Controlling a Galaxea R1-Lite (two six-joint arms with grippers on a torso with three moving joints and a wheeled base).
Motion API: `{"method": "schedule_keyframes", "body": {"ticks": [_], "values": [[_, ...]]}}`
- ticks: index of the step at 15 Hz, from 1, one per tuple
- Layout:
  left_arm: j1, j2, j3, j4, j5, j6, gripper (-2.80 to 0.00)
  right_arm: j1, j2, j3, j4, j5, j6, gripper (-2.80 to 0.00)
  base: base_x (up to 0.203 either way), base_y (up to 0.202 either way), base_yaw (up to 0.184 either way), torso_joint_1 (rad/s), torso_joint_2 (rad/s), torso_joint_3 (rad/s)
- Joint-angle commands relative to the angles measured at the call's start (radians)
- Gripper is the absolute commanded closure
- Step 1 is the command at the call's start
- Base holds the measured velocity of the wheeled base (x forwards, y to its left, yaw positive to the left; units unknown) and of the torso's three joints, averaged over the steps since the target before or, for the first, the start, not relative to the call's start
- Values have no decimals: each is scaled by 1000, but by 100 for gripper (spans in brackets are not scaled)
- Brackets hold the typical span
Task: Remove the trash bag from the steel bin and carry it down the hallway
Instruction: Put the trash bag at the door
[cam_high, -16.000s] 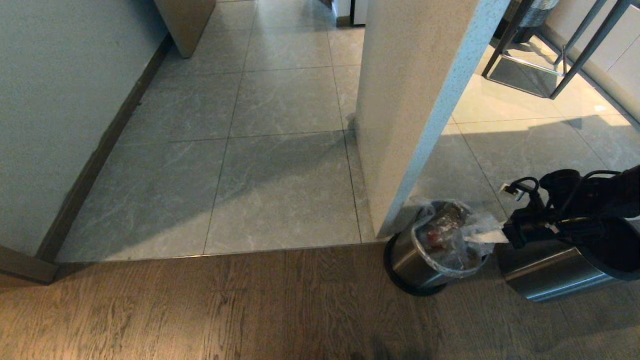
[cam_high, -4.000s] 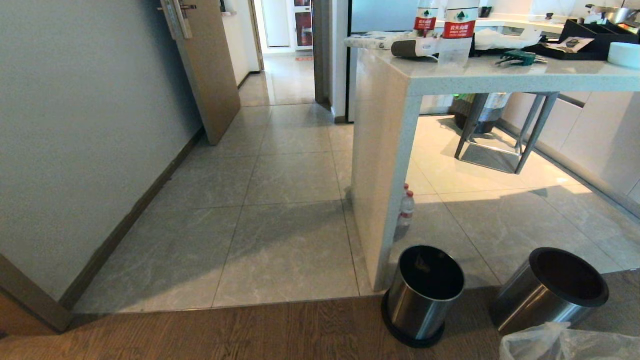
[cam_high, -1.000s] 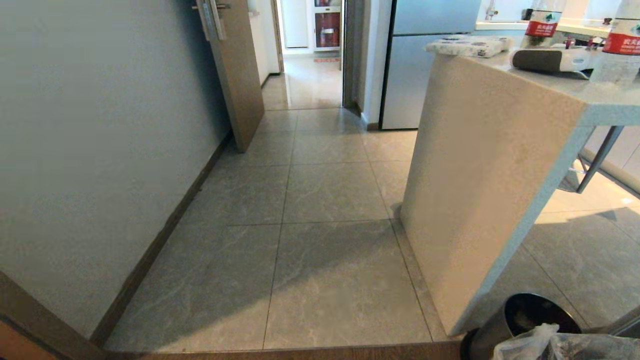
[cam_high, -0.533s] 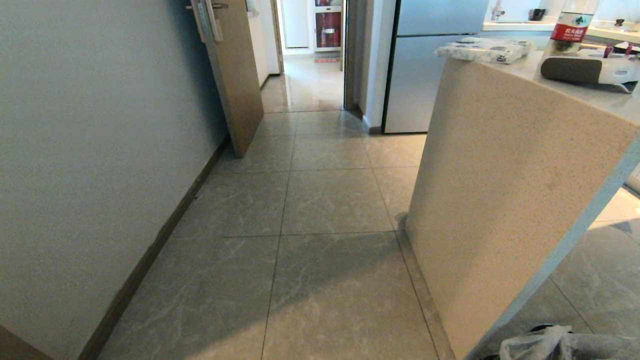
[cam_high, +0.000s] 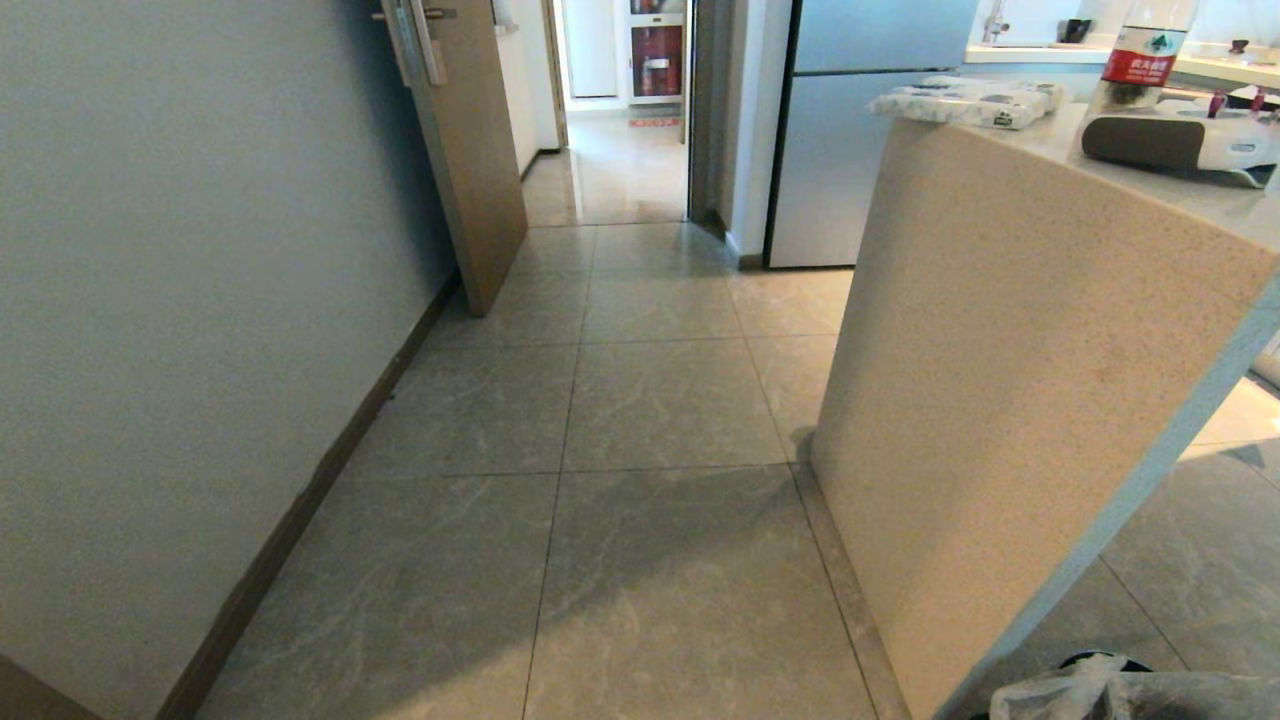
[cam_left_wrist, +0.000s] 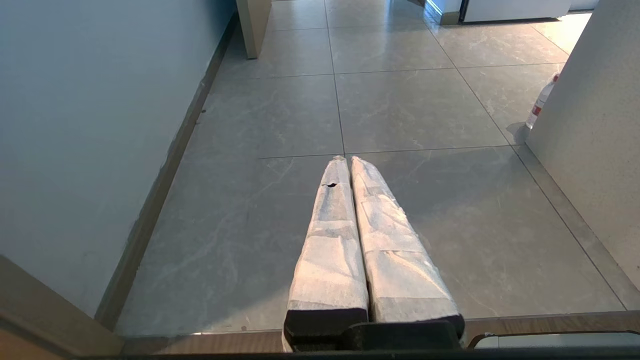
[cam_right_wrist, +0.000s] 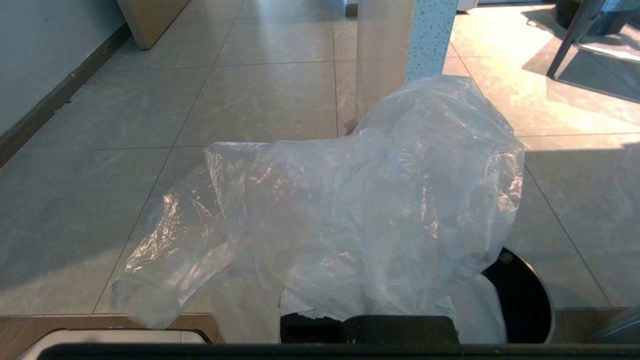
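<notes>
Carrying step in hand: right gripper (cam_right_wrist: 367, 320) clenched on trash bag (cam_right_wrist: 350, 215), bag out of steel bin (cam_right_wrist: 525, 295), hanging over its rim. Left gripper (cam_left_wrist: 350, 160) clenched, empty. Next: drive along hallway (cam_high: 660, 400), keeping clear of counter (cam_high: 1000, 400) corner.

red bottle label (cam_high: 1142, 43), print too small to read

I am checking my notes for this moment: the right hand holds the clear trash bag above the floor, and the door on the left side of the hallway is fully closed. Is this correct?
Not quite. In the head view the door stands open, swung toward the left wall, and the hallway runs on past it. The rest holds: the right wrist view shows the right hand holding the clear trash bag above the floor.
</notes>
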Motion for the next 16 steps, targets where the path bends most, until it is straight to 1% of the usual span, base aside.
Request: {"method": "schedule_keyframes", "body": {"ticks": [1, 7, 8, 13, 16], "values": [[0, 0, 0, 0, 0, 0, 0, 0, 2, 0, 0, 0, 0, 0, 0, 0, 0, 0, 0, 0], [0, 0, 2, -5, 2, 1, 0, 0, 2, 0, 0, 0, 0, 0, 0, 0, 0, 0, 0, 0], [0, 0, 2, -5, 2, 1, 0, 0, 2, 0, 0, 0, 0, 0, 1, 97, 10, 2, 7, 2], [0, 0, 2, -5, 2, 0, 0, 0, 2, 0, 0, 1, 0, 0, 0, 179, 1, 2, 0, 1], [0, 0, 2, -5, 2, -3, 0, 0, 2, 0, 0, 1, 0, 0, 0, 28, 0, 1, 1, 1]]}}
